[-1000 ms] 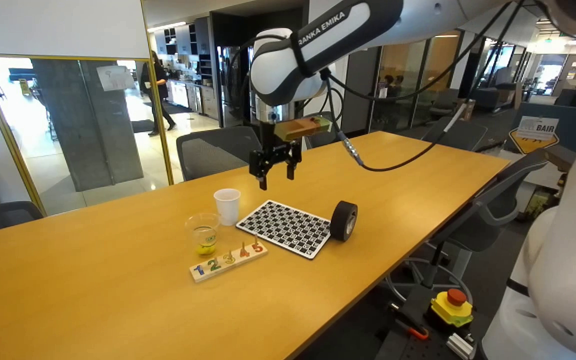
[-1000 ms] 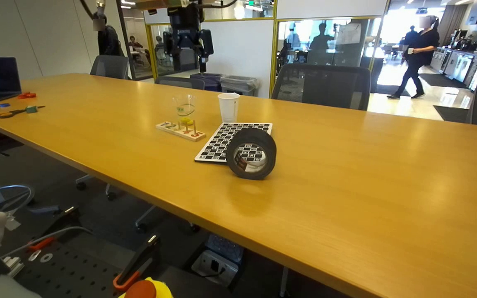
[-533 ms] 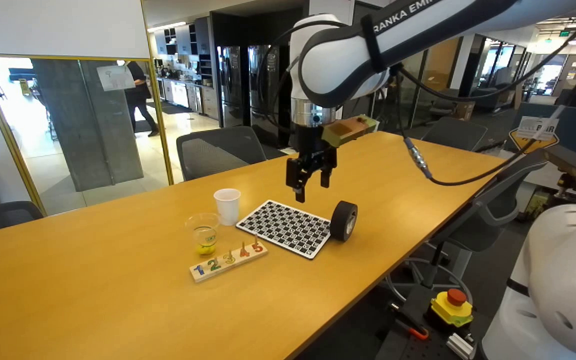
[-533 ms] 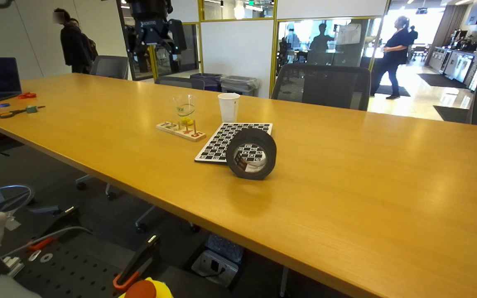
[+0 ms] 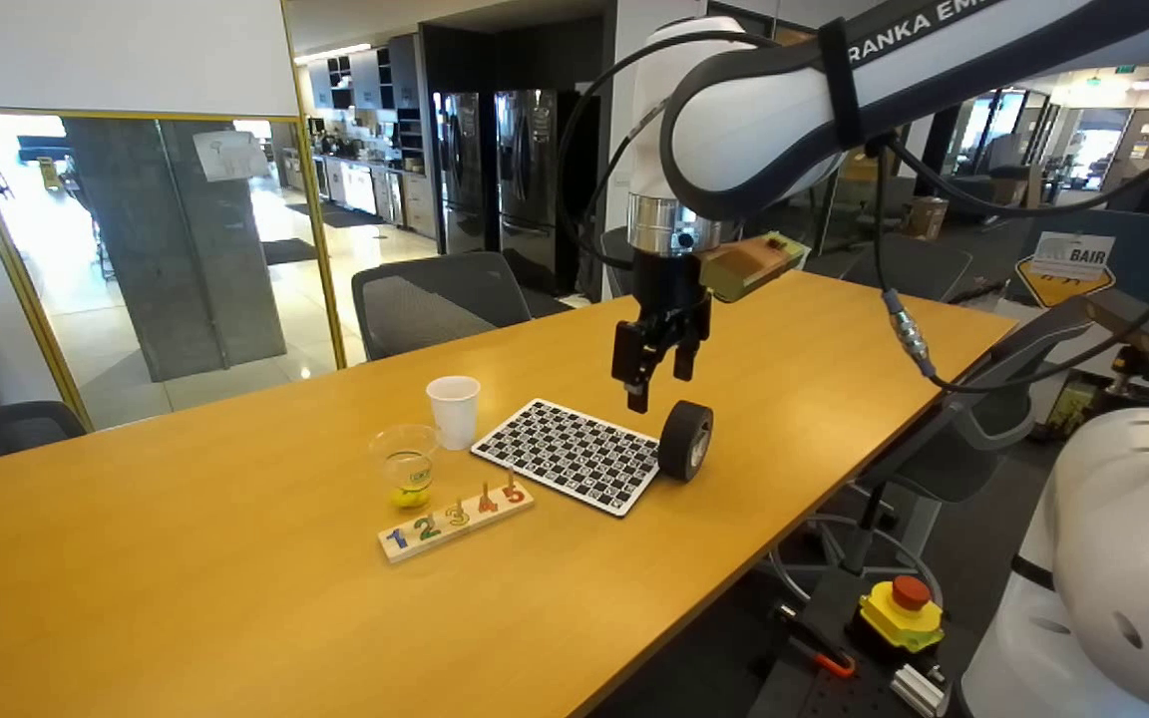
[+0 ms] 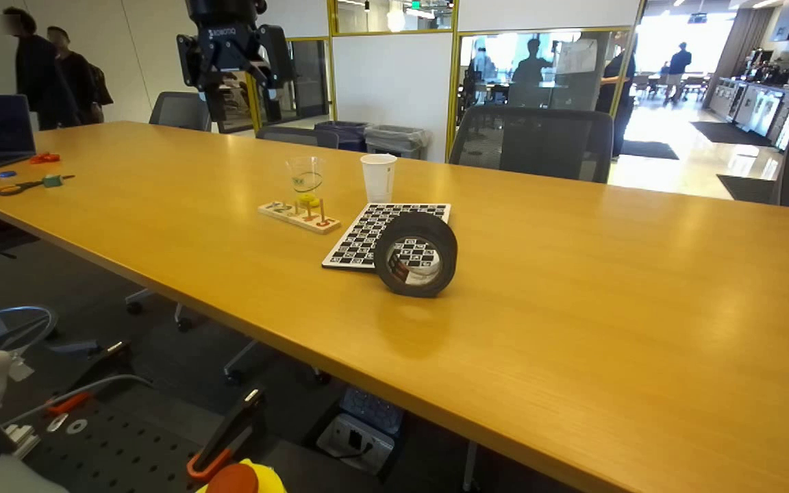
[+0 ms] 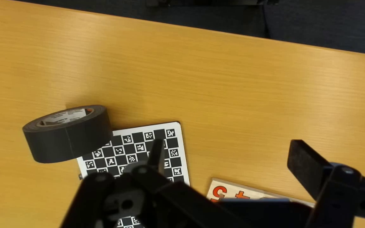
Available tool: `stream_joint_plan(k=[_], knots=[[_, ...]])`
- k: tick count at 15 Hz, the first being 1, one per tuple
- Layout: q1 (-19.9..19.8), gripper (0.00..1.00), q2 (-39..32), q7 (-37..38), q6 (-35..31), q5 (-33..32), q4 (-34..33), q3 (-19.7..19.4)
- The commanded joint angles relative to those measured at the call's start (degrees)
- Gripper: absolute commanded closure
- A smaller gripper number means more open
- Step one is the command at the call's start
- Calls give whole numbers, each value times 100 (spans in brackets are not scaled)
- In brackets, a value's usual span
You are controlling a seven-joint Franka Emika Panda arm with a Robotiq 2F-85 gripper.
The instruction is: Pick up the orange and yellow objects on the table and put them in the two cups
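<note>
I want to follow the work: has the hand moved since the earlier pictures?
Yes. In an exterior view, the hand has shifted rightward in the picture, away from the white cup.

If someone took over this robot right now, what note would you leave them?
Gripper: open, holding nothing, above the table.
Things: yellow stuff at the bottom of the clear cup; white cup upright nearby, its bottom hidden. Orange pieces: can't make any out in the cups.
Done: the yellow stuff is in a cup.
Left: perhaps the orange pieces; check the white cup first.
</note>
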State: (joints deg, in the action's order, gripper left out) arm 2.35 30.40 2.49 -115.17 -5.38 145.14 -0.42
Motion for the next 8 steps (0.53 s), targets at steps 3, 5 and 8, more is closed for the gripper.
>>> stream_joint_plan(k=[3, 5, 8], knots=[[-96, 0, 27, -37, 9, 46, 27, 58], [-98, 0, 27, -37, 9, 47, 37, 57], [-98, 0, 27, -37, 9, 47, 44, 57]])
